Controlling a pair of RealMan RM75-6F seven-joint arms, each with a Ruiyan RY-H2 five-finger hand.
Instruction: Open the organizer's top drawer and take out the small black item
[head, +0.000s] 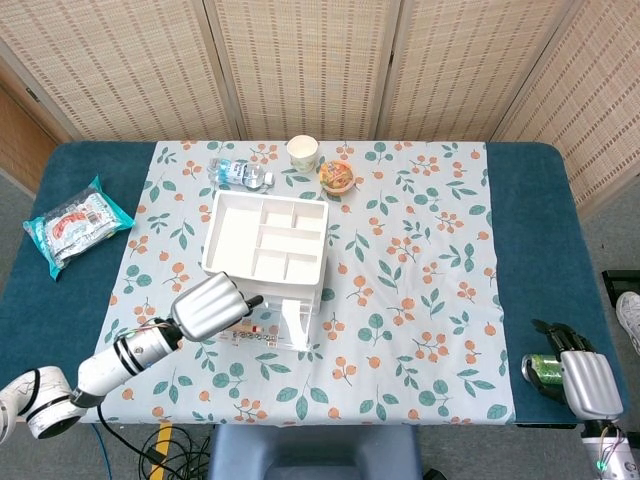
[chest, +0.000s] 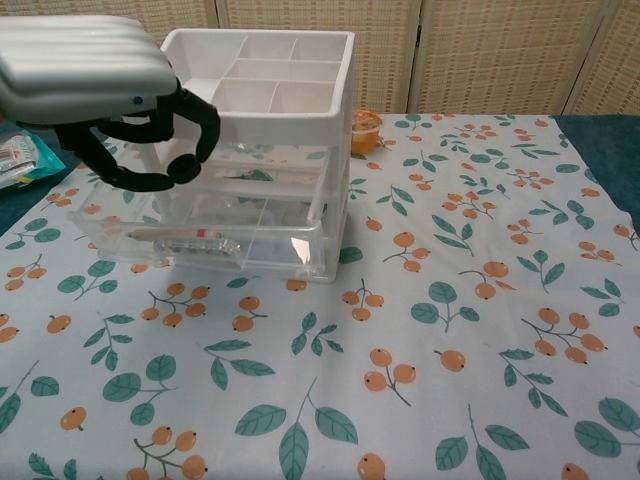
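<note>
The left hand (chest: 100, 95) hovers at the organizer (head: 265, 240), its dark fingers (chest: 185, 165) curled in on nothing just above the pulled-out clear drawer (chest: 215, 235). The small black item may be the dark shape (chest: 250, 176) behind the clear front, though that is hard to tell. At the tabletop's (head: 440, 250) near right corner, the right hand (head: 578, 375) grips a green can (head: 541, 368).

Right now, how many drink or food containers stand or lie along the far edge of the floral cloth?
3: a water bottle lying on its side at the left, a paper cup upright in the middle, and a small food cup just right of it. None seem hidden behind the organizer.
</note>
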